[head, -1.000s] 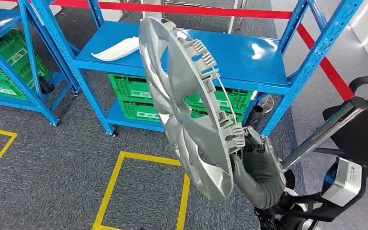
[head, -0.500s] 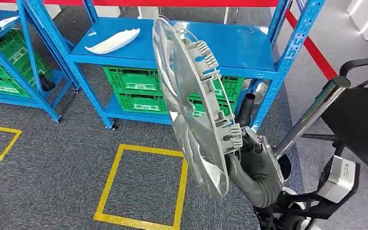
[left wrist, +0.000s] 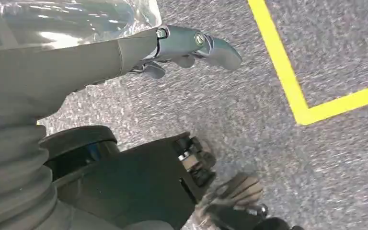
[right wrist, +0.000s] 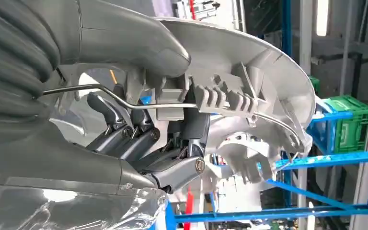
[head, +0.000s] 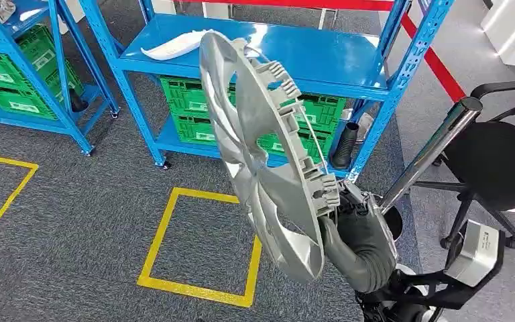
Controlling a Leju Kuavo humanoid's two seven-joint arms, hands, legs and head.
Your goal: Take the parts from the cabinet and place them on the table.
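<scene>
A large silver wheel cover point(head: 268, 154) stands on edge in front of me, its clipped back side facing right. My right hand point(head: 359, 231) grips it at its lower rim. In the right wrist view the thumb lies over the rim of the wheel cover point(right wrist: 249, 62), and the dark fingers point(right wrist: 139, 139) of the right hand hook in behind its wire ring. My left hand point(left wrist: 172, 48) hangs over the grey carpet, fingers loosely apart and holding nothing. A white curved part point(head: 174, 45) lies on the blue cabinet shelf point(head: 335, 57) behind the cover.
Green crates point(head: 194, 107) fill the cabinet's lower shelf, with a black tube point(head: 344, 144) leaning beside them. A second blue rack point(head: 13, 67) stands at the left. A black office chair point(head: 496, 161) is at the right. A yellow taped square point(head: 201, 241) marks the carpet.
The whole view has shifted, so the camera moved: the cabinet now sits higher in the picture. The wheel cover stays in my right hand, held the same way.
</scene>
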